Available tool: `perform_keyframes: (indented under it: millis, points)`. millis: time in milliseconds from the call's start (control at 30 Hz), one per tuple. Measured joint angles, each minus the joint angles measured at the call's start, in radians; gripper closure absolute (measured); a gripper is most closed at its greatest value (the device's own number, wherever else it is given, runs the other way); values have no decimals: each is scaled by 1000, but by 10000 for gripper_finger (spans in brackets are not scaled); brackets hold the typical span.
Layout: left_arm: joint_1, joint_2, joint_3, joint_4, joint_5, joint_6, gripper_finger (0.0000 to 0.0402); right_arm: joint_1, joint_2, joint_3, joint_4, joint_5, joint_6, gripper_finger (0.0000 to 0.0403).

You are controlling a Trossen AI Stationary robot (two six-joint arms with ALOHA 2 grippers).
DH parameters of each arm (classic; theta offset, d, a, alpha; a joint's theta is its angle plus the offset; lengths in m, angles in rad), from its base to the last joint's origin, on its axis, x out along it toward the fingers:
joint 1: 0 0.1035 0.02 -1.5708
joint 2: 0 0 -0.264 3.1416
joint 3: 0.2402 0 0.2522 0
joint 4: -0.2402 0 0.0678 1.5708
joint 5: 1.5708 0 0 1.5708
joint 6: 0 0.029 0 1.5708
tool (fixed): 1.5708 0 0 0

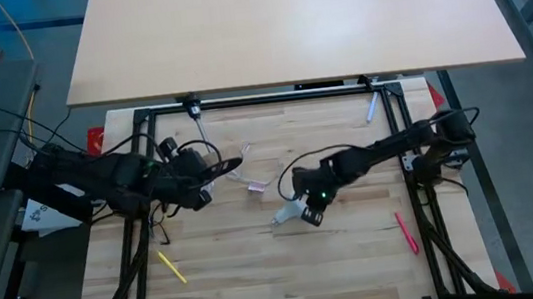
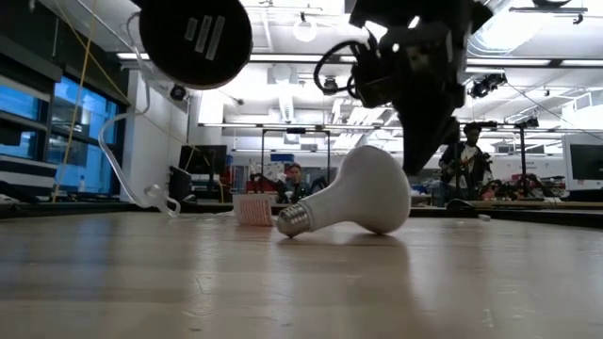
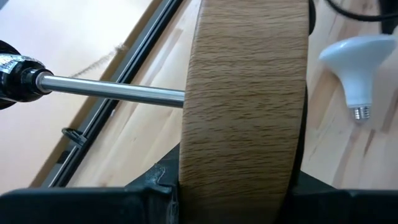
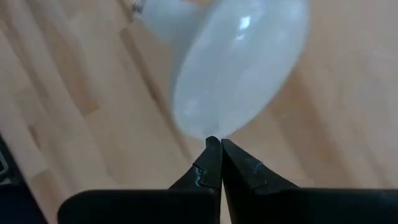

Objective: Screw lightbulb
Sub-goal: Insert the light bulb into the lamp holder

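Lightbulb [image 2: 353, 193] lies on its side mid-worktop [image 1: 260, 271], right end effector [image 4: 216, 158] pinched closed, empty, at its globe, while left end effector [image 3: 239, 199] clamps the wooden lamp base [image 3: 245, 106], probably readying the socket.

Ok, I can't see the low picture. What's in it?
A white bulb lies on its side on the wooden table, its screw base pointing left. The right tool hangs just behind it, and a round lamp base is held up at top left.
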Motion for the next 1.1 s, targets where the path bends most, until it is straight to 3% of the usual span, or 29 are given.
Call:
perform_keyframes:
  millis: [300, 533, 700, 900, 1000, 1100]
  points:
    - [-90, 0, 0, -14, 36, -16, 294, 193, 0, 0, 47, 60, 294, 403]
    - [-212, 1, 0, -8, 35, -219, 294, 342, -22, 0, 59, 155, 381, 403]
    - [-339, 46, 0, -3, 62, -393, 294, 355, -70, 28, 69, 159, 131, 403]
    - [-473, 150, 0, -6, 196, -505, 294, 277, -57, 192, 67, 113, -213, 398]
    - [-521, 176, 0, -14, 242, -539, 294, 233, 1, 316, -4, 84, -302, 362]
    - [-546, 176, 0, -14, 272, -558, 294, 209, 97, 471, -100, 73, -410, 289]
